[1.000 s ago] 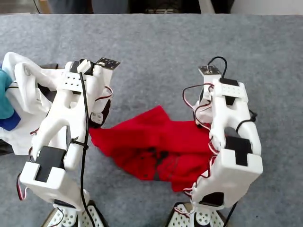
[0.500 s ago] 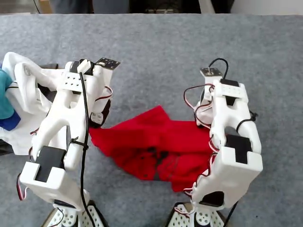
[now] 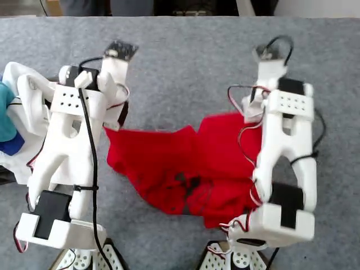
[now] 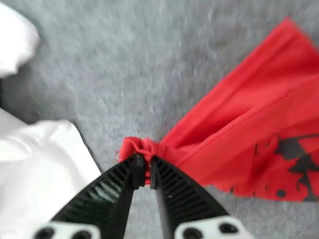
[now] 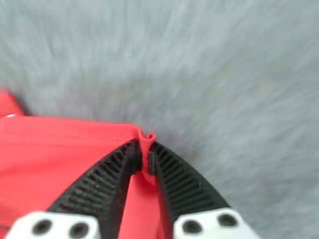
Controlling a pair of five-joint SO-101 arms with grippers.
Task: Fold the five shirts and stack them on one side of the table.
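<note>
A red shirt (image 3: 185,163) with a dark print lies stretched between the two arms on the grey table. My left gripper (image 4: 142,164) is shut on a bunched corner of the red shirt (image 4: 239,129) at its left end. My right gripper (image 5: 144,152) is shut on a pinched edge of the red shirt (image 5: 60,164) at its right end. In the high view the left gripper (image 3: 112,121) and right gripper (image 3: 253,115) sit at the shirt's far corners, their tips hidden under the arms.
A heap of other shirts (image 3: 22,112), white with teal and blue, lies at the table's left edge beside the left arm. White cloth (image 4: 40,164) is close to the left gripper. Grey table (image 3: 185,62) lies open beyond the arms.
Both arms have moved away from the near edge, pulling the red shirt's corners with them. The shirt's far edge is now stretched out wider and flatter.
</note>
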